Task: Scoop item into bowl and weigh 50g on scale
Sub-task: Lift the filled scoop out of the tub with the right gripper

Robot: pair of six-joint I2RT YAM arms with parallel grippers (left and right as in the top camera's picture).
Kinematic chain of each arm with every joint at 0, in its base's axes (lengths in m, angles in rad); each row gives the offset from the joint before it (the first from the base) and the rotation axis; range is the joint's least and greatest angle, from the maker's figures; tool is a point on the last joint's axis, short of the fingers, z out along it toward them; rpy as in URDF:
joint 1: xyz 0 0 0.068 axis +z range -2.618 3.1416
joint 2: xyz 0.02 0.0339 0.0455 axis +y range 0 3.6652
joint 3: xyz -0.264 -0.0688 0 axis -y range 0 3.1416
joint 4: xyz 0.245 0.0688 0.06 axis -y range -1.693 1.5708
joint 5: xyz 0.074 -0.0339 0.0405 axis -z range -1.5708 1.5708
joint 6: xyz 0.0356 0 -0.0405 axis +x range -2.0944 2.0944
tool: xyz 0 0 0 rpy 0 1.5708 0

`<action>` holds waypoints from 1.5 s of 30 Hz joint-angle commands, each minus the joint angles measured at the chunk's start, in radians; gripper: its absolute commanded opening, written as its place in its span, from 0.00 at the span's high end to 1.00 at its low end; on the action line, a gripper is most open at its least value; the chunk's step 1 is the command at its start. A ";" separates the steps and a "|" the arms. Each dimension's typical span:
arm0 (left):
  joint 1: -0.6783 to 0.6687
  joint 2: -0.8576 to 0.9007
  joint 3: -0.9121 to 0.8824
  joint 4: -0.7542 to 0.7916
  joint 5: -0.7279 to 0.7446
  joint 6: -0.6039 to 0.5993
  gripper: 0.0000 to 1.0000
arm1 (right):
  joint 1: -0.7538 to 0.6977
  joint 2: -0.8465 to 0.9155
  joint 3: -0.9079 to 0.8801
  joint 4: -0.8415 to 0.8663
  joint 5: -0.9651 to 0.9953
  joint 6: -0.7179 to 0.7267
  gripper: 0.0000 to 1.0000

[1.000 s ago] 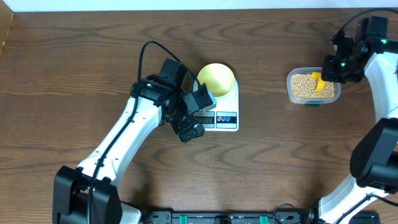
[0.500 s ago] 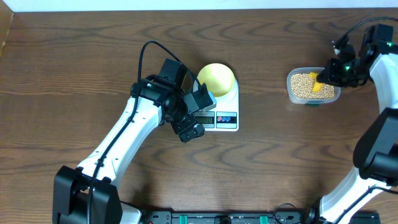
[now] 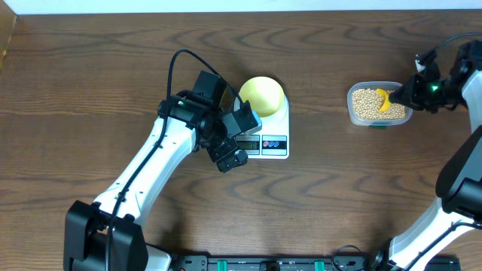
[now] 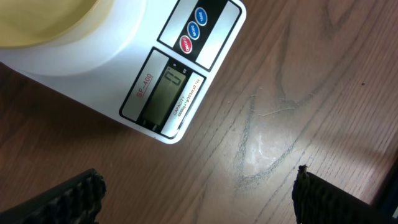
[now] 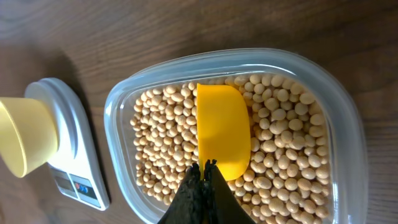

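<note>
Reference: the scale (image 3: 263,132).

- The bowl (image 3: 261,95) sits on its platform, at the end away from the display, ready to be weighed into. It looks empty.
- The beans (image 5: 280,124) all lie in the clear tub (image 5: 336,93), well to the scale's right.
- The right gripper (image 5: 202,171) is pinched tight on the handle of the yellow scoop (image 5: 222,130), probably for a firm dig.
- The scoop's long axis runs straight out from the fingertips. The blade is tipped on its side, dug into the beans, with none on its face.
- The left gripper (image 4: 199,199) hovers at the scale's display edge, fingers wide, holding nothing.

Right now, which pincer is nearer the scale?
Left. The left pincer hangs open at the display end of the scale; the right pincer is far off, shut on the scoop in the tub of beans.
</note>
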 commanded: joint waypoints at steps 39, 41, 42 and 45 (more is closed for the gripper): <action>0.003 0.006 -0.002 -0.002 0.012 0.007 0.02 | -0.235 0.024 -0.048 -0.053 -0.476 -0.070 0.99; 0.003 0.006 -0.002 -0.002 0.012 0.006 0.02 | -0.235 0.024 -0.048 -0.053 -0.491 -0.070 0.99; 0.003 0.006 -0.002 -0.002 0.012 0.006 0.02 | -0.235 0.024 -0.048 -0.053 -0.505 -0.070 0.99; 0.003 0.006 -0.002 -0.002 0.012 0.007 0.02 | -0.236 0.024 -0.048 -0.057 -0.524 -0.070 0.99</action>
